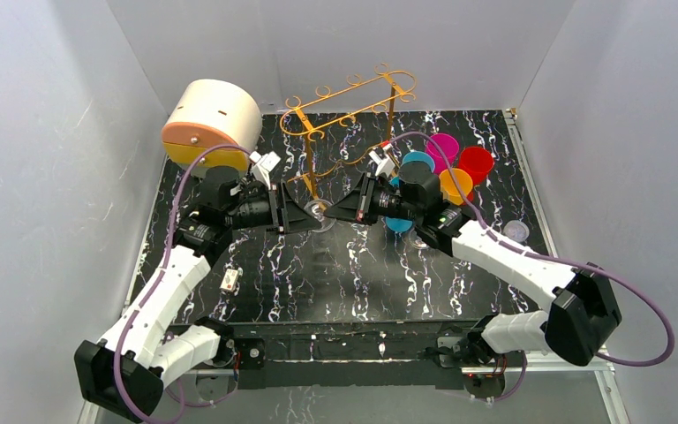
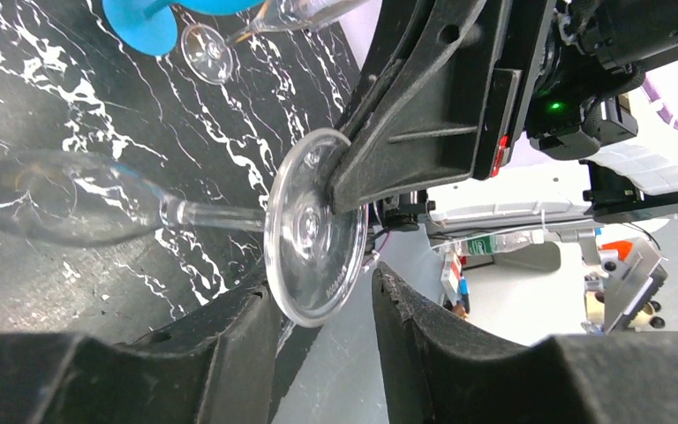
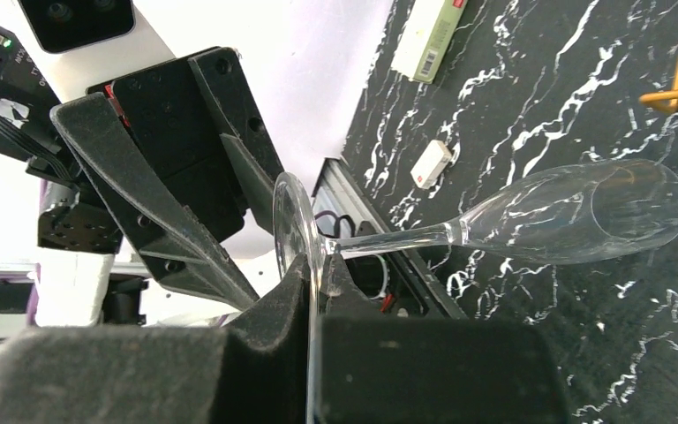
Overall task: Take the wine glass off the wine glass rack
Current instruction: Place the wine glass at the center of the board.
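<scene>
The clear wine glass [image 3: 583, 212] hangs upside down above the black marbled table, its bowl away from the grippers. My right gripper [image 3: 318, 265] is shut on the rim of its round foot. In the left wrist view the foot [image 2: 313, 230] sits between the fingers of my left gripper [image 2: 322, 291], which is open, with the foot close to one finger and a gap to the other. From above, both grippers meet tip to tip at the foot [image 1: 320, 212], the left gripper [image 1: 296, 215] facing the right gripper [image 1: 335, 210]. The golden wire rack [image 1: 349, 97] stands just behind them.
A round cream-and-orange box [image 1: 212, 119] stands at the back left. Several coloured cups [image 1: 446, 168] cluster at the back right behind my right arm. A second clear glass [image 2: 207, 53] and a blue cup [image 2: 141, 26] are nearby. A small white piece [image 1: 229, 281] lies front left.
</scene>
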`<act>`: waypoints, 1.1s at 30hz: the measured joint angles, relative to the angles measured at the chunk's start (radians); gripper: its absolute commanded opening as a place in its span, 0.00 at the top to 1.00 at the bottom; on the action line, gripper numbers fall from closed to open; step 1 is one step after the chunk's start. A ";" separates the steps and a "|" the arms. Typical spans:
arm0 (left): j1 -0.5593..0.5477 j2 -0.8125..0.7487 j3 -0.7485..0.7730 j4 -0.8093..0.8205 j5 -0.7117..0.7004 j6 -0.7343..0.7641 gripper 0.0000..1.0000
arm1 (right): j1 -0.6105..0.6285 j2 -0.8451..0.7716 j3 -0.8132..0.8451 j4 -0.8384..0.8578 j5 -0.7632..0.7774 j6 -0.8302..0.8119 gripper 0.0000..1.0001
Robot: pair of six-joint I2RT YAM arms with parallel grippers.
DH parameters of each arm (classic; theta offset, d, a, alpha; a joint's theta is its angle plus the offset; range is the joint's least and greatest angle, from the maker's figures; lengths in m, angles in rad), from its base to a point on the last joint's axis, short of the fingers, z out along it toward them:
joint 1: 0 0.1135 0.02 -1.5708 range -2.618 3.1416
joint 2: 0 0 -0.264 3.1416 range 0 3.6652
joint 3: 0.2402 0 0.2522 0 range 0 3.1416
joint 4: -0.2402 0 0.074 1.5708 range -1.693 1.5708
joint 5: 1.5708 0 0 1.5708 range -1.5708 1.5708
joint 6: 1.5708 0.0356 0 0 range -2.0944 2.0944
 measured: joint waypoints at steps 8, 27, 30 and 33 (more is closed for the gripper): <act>-0.005 0.013 0.000 -0.010 0.078 -0.002 0.57 | 0.000 -0.073 0.000 -0.045 0.062 -0.127 0.99; -0.068 0.027 -0.069 0.255 0.053 -0.233 0.95 | -0.004 -0.114 -0.041 0.047 -0.036 -0.209 0.99; -0.068 0.027 -0.070 0.257 0.050 -0.246 1.00 | -0.005 -0.117 -0.042 0.048 -0.035 -0.224 0.99; -0.070 0.027 -0.071 0.263 0.051 -0.252 1.00 | -0.006 -0.122 -0.042 0.047 -0.037 -0.228 0.94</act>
